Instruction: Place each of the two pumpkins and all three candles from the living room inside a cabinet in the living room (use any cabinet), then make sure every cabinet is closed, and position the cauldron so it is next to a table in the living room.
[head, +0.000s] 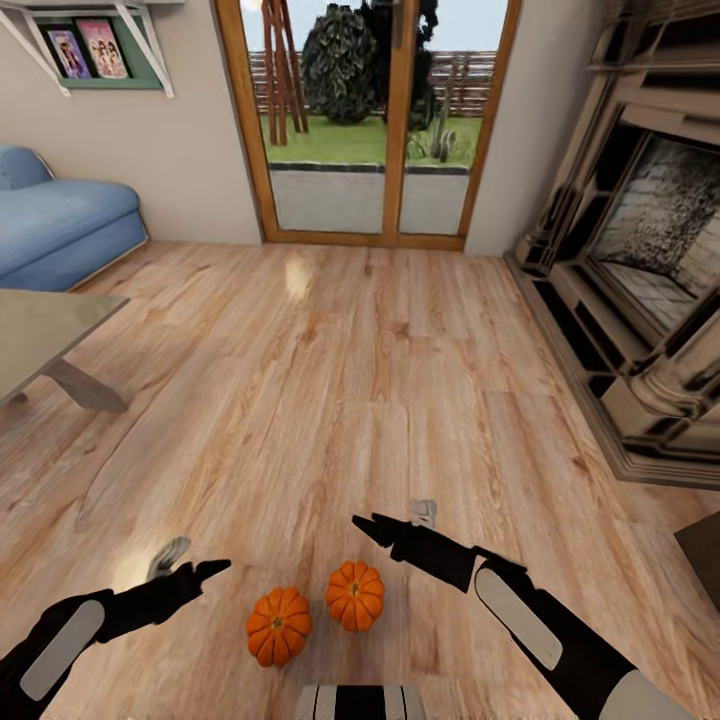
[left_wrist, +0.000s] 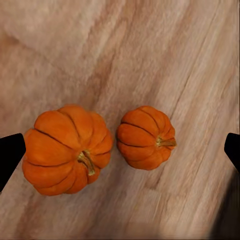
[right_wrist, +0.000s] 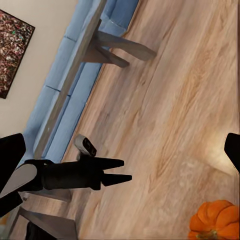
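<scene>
No words, numbers or brand marks can be read anywhere. The two pink posters (head: 87, 50) on the green wall board (head: 105, 80) carry figures (any lettering on them is too small and blurred to make out).

floor (head: 380, 380) under me: light wood planks, visible grain, slight sheen with pale glare patch near door. two pumpkins (head: 279, 626) (head: 355, 595): orange ribbed skin, smooth, low satin shine; stems dull brown, woody. my left gripper (head: 205, 570) and right gripper (head: 368, 524): black fingers, matt, plastic-looking; grey smooth panels on my forearms. sofa (head: 60, 225): soft blue cloth. table (head: 45, 330): flat pale top, faint sheen. fireplace surround (head: 640, 300): stone-like, rough firebox brick. door frame (head: 245, 140): warm varnished wood.
</scene>
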